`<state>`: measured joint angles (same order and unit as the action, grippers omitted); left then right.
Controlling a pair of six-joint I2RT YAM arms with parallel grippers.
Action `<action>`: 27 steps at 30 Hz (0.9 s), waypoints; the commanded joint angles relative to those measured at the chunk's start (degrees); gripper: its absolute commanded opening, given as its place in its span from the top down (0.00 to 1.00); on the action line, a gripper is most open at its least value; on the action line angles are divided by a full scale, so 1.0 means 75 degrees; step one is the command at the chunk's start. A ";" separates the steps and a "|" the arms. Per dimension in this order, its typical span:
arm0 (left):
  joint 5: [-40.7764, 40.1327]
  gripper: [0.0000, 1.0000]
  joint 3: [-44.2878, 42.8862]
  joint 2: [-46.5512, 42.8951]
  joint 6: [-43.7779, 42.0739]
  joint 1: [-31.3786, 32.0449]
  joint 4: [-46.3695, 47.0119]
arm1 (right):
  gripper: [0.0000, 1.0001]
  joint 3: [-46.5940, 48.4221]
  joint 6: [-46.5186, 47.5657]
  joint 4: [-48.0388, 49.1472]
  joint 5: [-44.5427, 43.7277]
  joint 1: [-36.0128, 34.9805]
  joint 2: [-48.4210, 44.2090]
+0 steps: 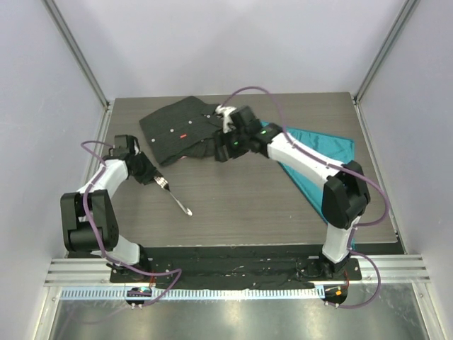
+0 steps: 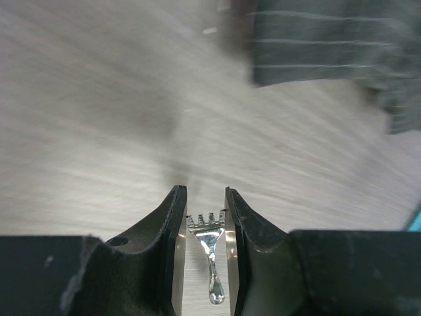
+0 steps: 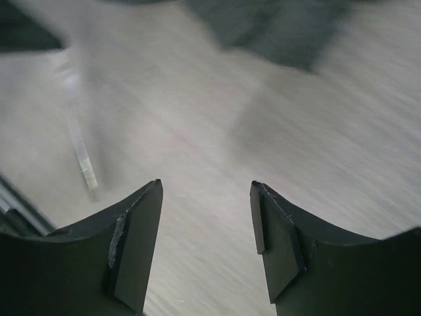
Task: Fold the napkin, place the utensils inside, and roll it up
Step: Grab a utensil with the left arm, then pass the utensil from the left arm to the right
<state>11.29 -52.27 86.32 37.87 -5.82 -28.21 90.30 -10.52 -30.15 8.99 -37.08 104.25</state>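
The silver fork (image 1: 175,197) lies slanted over the wooden table at the left, tines toward my left gripper (image 1: 151,174). In the left wrist view the fork (image 2: 209,240) sits between the fingers with its tines touching both pads, so the left gripper (image 2: 204,192) is shut on its head. The teal napkin (image 1: 322,152) lies flat at the right, partly hidden under my right arm. My right gripper (image 1: 221,151) hovers at the near edge of the black shirt. In the right wrist view the right gripper (image 3: 206,185) stands open with only bare table between its fingers.
A black buttoned shirt (image 1: 180,131) with a small red tag lies crumpled at the back left of the table (image 1: 241,205); it also shows as a dark shirt (image 2: 329,39) in the left wrist view and a blurred shirt (image 3: 276,26) in the right wrist view. Grey walls enclose the table.
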 commanded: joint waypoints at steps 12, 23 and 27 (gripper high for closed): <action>0.1354 1.00 -0.0296 0.0162 0.0646 0.0413 0.1252 | 0.36 0.1600 0.0629 0.0715 -0.2123 -0.3000 0.1907; 0.1260 1.00 -0.0144 -0.0353 0.0646 0.0484 0.1265 | 0.36 0.1753 0.0806 0.0598 -0.3788 -0.3727 0.2612; 0.1260 1.00 -0.0109 -0.0389 0.0670 0.0542 0.1323 | 0.43 0.1659 0.0712 0.0610 -0.4163 -0.3740 0.2706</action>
<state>19.18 -53.21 85.58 41.98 -2.33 -20.60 101.47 -5.23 -27.24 -16.75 -64.97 124.18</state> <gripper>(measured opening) 0.293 0.612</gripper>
